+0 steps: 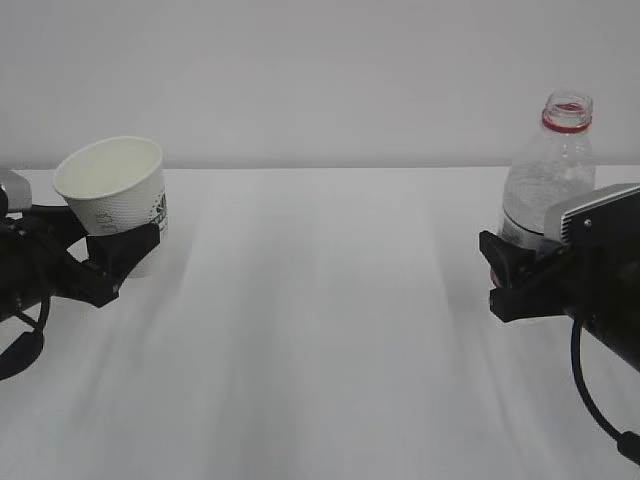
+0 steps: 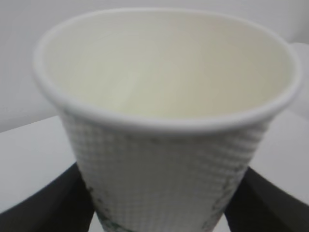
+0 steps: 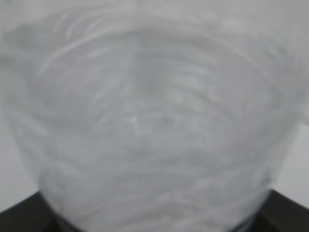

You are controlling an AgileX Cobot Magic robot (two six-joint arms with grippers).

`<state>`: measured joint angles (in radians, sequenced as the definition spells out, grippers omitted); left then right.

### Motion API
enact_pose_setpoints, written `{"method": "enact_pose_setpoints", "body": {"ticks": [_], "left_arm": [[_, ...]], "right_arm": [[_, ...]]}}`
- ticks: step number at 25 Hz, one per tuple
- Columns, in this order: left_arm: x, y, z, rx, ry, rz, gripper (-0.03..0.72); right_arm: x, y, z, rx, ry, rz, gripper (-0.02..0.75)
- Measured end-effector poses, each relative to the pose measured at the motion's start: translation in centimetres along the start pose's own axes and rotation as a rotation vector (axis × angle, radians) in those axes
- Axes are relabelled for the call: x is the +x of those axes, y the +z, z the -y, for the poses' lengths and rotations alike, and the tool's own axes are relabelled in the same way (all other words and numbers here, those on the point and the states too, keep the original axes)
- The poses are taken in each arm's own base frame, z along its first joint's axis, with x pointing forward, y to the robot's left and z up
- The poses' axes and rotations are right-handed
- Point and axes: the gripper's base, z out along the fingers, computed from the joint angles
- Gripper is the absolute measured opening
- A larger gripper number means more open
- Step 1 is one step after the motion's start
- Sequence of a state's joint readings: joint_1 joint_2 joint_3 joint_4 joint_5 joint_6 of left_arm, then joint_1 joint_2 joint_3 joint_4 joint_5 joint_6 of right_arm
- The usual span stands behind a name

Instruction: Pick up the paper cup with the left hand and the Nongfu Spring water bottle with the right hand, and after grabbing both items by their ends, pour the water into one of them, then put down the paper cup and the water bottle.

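My left gripper is shut on the lower end of the paper cup, which is white with green print. The cup tilts, its cream mouth turned up and toward the camera. In the left wrist view the paper cup fills the frame between both black fingers, and its inside looks dry. The clear Nongfu Spring water bottle stands upright, uncapped, with a red neck ring. My right gripper is shut on its lower part, hiding the label. The bottle is a close blur in the right wrist view. I cannot make out the water.
The white table stretches between the two arms, and its far edge meets a plain white wall. A black cable loops under the right arm at the lower right.
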<state>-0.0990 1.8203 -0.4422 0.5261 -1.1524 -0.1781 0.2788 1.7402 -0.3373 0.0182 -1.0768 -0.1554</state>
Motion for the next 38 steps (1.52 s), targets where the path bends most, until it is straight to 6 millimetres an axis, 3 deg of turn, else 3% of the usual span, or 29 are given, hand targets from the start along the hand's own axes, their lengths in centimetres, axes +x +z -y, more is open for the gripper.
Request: {"method": "enact_pose_setpoints", "body": {"ticks": [10,28,38], "left_arm": [[-0.1,-1.9,1.9,0.111,-0.015,-0.025,0.549],[0.4,-2.5,4.2,0.372,0.043,-0.092,0.549],[0.7,-2.9,4.9,0.459,0.082,-0.114,0.549]], "right_arm": [[0.9,-1.0,-0.5,-0.043,-0.003,-0.034,0.503],[0.9,-1.2,-1.4,-0.144,-0.007,-0.028,0.503],[2.0,-2.4,-1.6,-0.164,-0.007,-0.078,0.503]]}}
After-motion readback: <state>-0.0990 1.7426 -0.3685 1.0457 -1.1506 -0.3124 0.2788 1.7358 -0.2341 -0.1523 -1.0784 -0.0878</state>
